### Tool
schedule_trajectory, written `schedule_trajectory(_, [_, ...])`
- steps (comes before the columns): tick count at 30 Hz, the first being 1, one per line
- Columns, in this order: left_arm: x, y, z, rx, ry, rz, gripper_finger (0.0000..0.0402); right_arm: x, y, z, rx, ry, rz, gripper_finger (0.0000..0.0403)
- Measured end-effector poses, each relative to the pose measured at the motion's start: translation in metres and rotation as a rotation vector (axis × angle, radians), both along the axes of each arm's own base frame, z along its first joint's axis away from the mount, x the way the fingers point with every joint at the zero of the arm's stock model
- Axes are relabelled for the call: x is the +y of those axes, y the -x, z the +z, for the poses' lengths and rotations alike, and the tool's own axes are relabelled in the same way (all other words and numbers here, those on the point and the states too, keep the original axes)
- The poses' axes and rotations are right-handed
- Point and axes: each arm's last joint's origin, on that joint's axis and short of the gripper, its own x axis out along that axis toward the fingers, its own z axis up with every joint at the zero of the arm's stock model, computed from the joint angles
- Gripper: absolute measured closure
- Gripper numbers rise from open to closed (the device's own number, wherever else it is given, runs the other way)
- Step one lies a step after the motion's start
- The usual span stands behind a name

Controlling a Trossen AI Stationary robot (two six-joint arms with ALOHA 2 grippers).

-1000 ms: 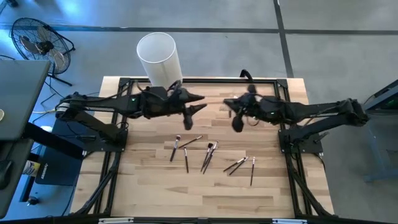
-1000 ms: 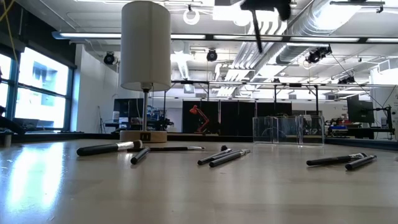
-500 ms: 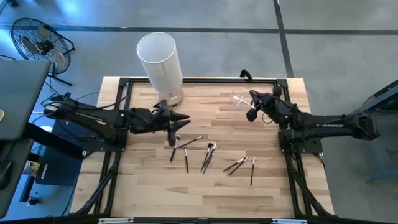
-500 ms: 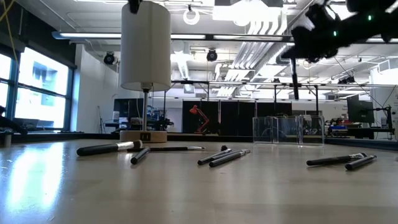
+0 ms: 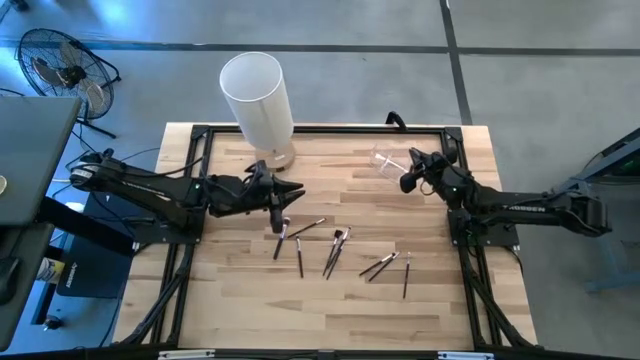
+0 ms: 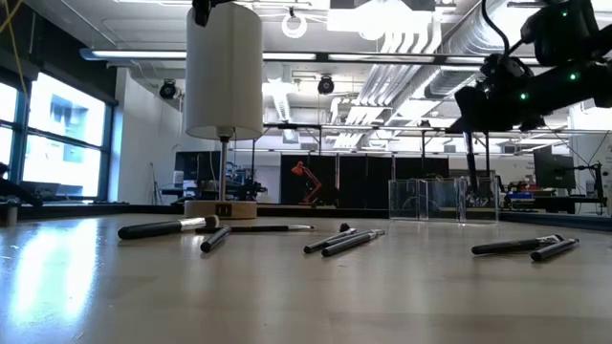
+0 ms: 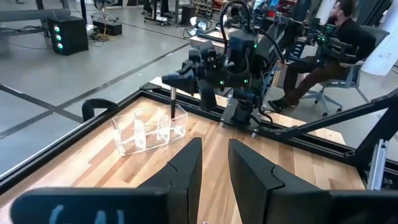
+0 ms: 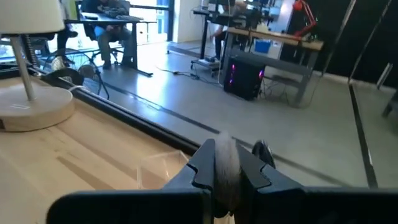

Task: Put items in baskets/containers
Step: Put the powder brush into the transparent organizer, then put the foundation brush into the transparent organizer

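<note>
Holding a brush (image 6: 469, 162) upright, the right gripper (image 5: 408, 182) hangs above the clear holder (image 5: 385, 160). Left gripper (image 5: 281, 213) hovers slightly parted, empty, over brushes (image 5: 335, 248) pointing mostly toward 1 o'clock.

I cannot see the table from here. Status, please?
Right gripper shut on a brush, above the clear holder. Left gripper slightly open, over loose brushes. Nothing seen in the way.
</note>
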Motion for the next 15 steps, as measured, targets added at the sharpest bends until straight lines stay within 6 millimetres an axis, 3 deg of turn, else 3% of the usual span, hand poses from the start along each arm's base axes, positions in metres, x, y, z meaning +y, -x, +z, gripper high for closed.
schedule_trajectory(9, [0.001,0.000,0.000,0.000,-0.003,0.016,0.0326,0.001,0.004,-0.010,-0.042,-0.046,-0.025,0.0295])
schedule_trajectory(15, [0.001,0.000,-0.001,0.008,-0.005,0.016,0.0326,0.001,-0.001,0.015,-0.074,0.075,-0.025,0.0271])
